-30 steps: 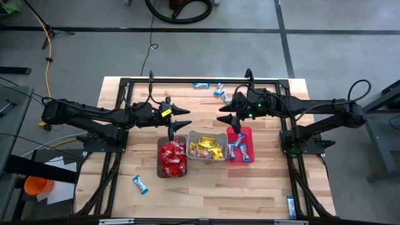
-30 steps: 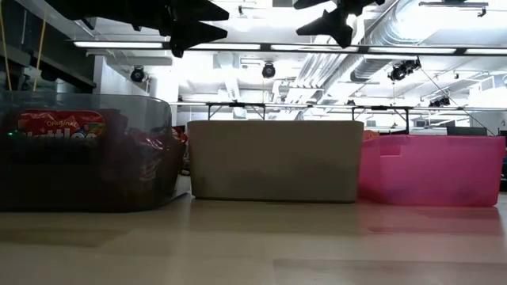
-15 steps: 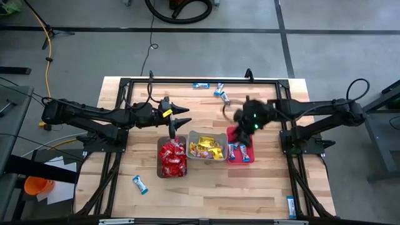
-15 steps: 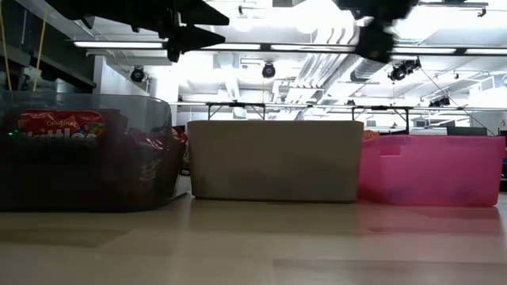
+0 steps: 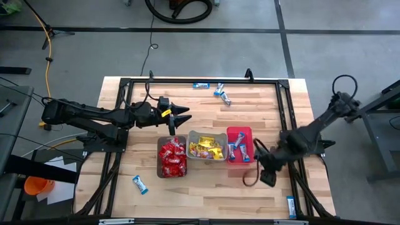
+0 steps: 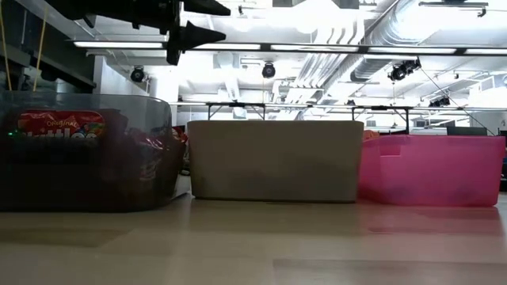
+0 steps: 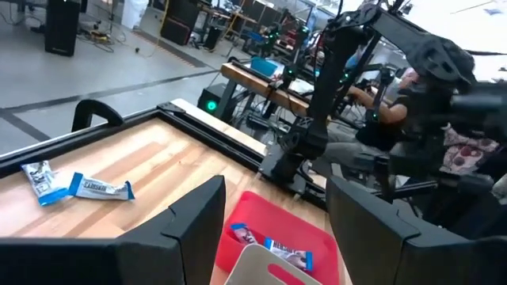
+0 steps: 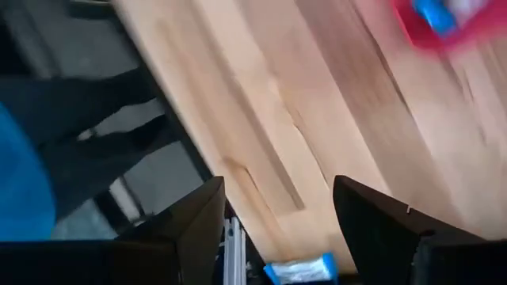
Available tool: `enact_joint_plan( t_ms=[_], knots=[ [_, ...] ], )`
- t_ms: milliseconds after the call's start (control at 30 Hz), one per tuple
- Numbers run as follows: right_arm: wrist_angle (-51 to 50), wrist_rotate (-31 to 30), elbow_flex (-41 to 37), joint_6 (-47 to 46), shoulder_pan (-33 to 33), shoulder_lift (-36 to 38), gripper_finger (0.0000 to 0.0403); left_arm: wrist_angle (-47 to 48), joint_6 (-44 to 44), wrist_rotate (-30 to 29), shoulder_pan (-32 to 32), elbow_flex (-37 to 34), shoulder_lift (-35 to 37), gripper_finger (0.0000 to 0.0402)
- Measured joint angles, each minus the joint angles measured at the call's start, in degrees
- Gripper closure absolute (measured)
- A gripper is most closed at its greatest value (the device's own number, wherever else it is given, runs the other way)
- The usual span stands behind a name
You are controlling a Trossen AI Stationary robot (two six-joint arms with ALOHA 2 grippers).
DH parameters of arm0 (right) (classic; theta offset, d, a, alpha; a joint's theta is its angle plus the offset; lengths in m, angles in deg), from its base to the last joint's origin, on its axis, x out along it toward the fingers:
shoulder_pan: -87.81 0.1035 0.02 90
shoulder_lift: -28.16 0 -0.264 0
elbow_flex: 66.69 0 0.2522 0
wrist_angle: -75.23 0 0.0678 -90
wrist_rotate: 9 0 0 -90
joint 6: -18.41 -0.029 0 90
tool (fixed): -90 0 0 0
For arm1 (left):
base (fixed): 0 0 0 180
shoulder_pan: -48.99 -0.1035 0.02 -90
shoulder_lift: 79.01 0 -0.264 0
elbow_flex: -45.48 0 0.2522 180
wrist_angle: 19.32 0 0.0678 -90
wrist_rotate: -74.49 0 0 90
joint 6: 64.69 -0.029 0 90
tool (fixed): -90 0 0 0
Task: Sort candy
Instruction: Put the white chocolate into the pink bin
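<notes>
Three bins stand in a row at the table's middle. The brown bin (image 5: 172, 158) holds red packets, the grey bin (image 5: 207, 147) yellow packets, and the pink bin (image 5: 240, 145) blue-and-white bars. Loose blue-and-white bars lie near the far edge (image 5: 201, 85) (image 5: 222, 94), at the near left (image 5: 140, 184) and at the near right (image 5: 291, 206). My left gripper (image 5: 182, 115) hangs open and empty above the table, just beyond the brown bin. My right gripper (image 5: 256, 175) is open and empty, well above the bare wood on the near side of the pink bin.
A black metal frame (image 5: 200, 80) runs around the table top. The left wrist view shows two loose bars (image 7: 79, 184) on the wood and the pink bin (image 7: 277, 237). The right wrist view shows the table's edge and one blue bar (image 8: 301, 271).
My right gripper has swung fast from above the pink bin's far end toward the table's near right, coming down and leaving the low view. It carries nothing. My left gripper has stayed above the brown bin's far side.
</notes>
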Motion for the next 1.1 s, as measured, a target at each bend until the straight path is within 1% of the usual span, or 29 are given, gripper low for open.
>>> enact_joint_plan(
  t_ms=[33,100,167,200,367,400,500,600,767,900,1100],
  knots=[
    [-0.6,-1.1,0.0,-4.3,1.9,-0.8,0.0171,0.0,-0.2,0.0,0.0,0.0,0.0,0.0198],
    [-1.2,-1.2,0.0,-11.4,4.7,-3.4,0.0171,0.0,-0.2,0.0,0.0,0.0,0.0,0.0198],
    [-1.1,1.8,0.0,-15.0,6.6,-6.7,0.0171,0.0,-0.2,0.0,0.0,0.0,0.0,0.0198],
    [-0.8,4.6,0.0,-15.8,7.2,-8.7,0.0171,0.0,-0.2,0.0,0.0,0.0,0.0,0.0198],
    [3.3,22.4,0.0,-15.6,8.7,-18.7,0.0171,0.0,-0.2,0.0,0.0,0.0,0.0,0.0198],
    [4.5,24.7,0.0,-15.5,9.2,-20.7,0.0171,0.0,-0.2,0.0,0.0,0.0,0.0,0.0198],
    [7.5,28.7,0.0,-14.1,11.2,-26.3,0.0171,0.0,-0.2,0.0,0.0,0.0,0.0,0.0198],
    [7.7,33.0,0.0,-11.4,13.1,-31.0,0.0171,0.0,-0.2,0.0,0.0,0.0,0.0,0.0198],
    [8.1,35.7,0.0,-9.4,14.8,-36.1,0.0171,0.0,-0.2,0.0,0.0,0.0,0.0,0.0198],
    [8.4,36.5,0.0,-7.6,16.7,-39.9,0.0171,0.0,-0.2,0.0,0.0,0.0,0.0,0.0198],
    [7.9,37.9,0.0,-6.0,18.5,-44.5,0.0171,0.0,-0.2,-1.7,0.0,0.0,0.0,0.0198]
  ],
)
